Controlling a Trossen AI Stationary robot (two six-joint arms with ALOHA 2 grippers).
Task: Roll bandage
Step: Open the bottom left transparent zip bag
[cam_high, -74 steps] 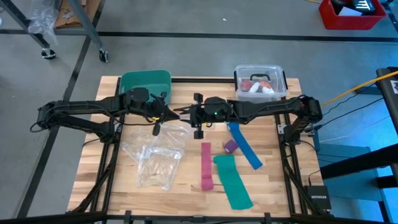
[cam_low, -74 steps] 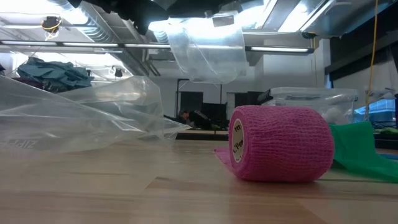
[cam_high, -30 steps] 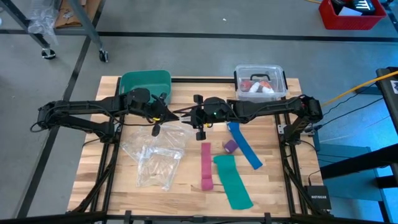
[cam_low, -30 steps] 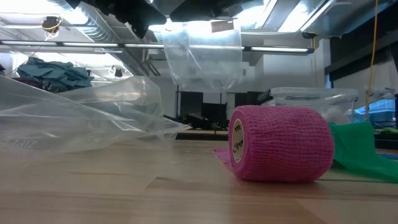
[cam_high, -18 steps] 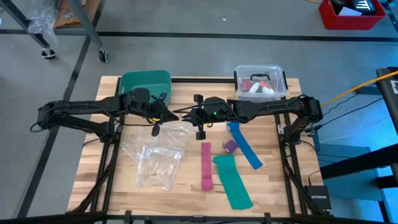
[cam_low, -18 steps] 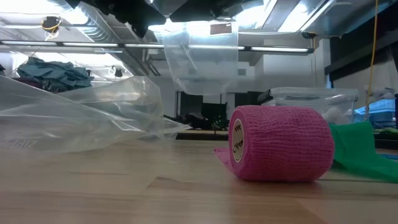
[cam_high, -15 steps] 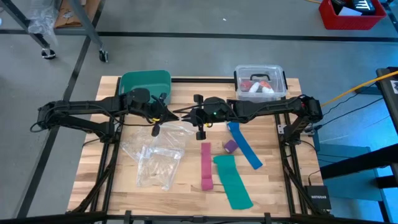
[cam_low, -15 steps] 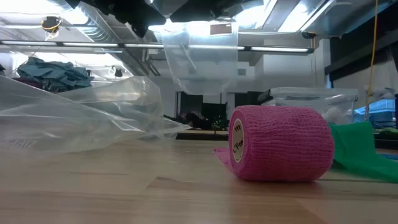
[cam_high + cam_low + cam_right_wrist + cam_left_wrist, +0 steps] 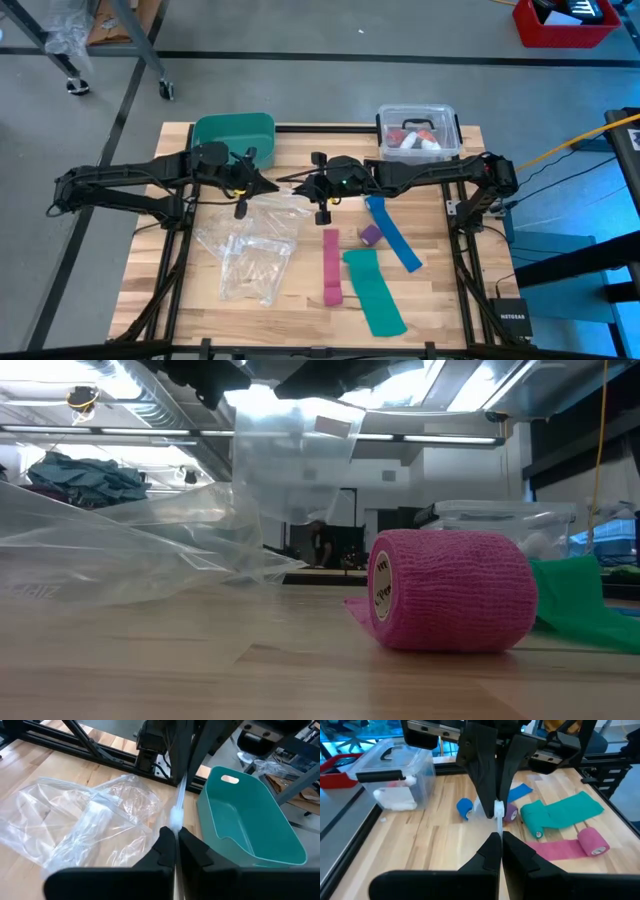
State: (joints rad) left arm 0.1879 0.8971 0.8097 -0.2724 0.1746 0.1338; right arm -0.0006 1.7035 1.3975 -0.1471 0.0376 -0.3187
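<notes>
clamping my right gripper [image 9: 300,181] onto the clear bag [image 9: 290,445] opposite my left gripper [image 9: 275,185], already pinching it; purple bandage [image 9: 371,235] untouched.

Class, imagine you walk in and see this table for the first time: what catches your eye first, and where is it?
Above the table's middle, the left claw and right claw meet, both shut on a clear plastic bag hanging between them. Nearer the front edge lie a pink bandage roll, a teal strip, and the small purple bandage.

Blurred hanging bag [image 9: 290,450] (low view)
</notes>
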